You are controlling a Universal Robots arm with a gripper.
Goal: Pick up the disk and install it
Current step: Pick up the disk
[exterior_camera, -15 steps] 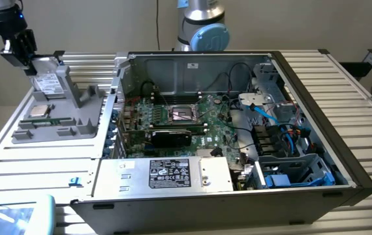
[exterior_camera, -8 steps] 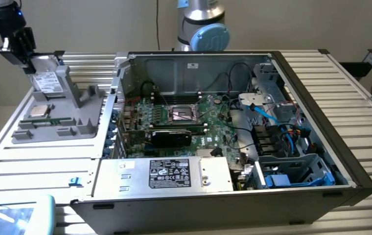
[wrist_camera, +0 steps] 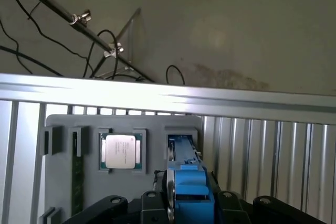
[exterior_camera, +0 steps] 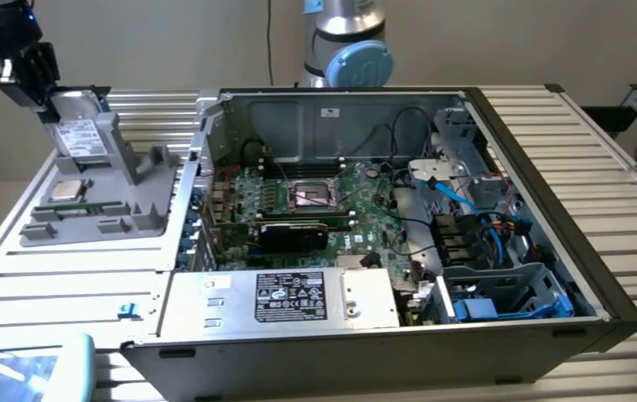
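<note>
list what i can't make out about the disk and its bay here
- Exterior view: the disk has label print too small to read; the gripper covers its top edge.
- Exterior view: the grey holder hides its lower edge; seated or lifted, unclear.
- Wrist view: the blue carrier is cut off by the picture's edge.
- Exterior view: cables crowd the drive bay; a free slot is unclear.

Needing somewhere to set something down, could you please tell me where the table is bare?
The table is bare on the grey tray's near side, at the exterior view's left of the computer case, and along the case at that view's right. The tray and the case's inside are crowded.
</note>
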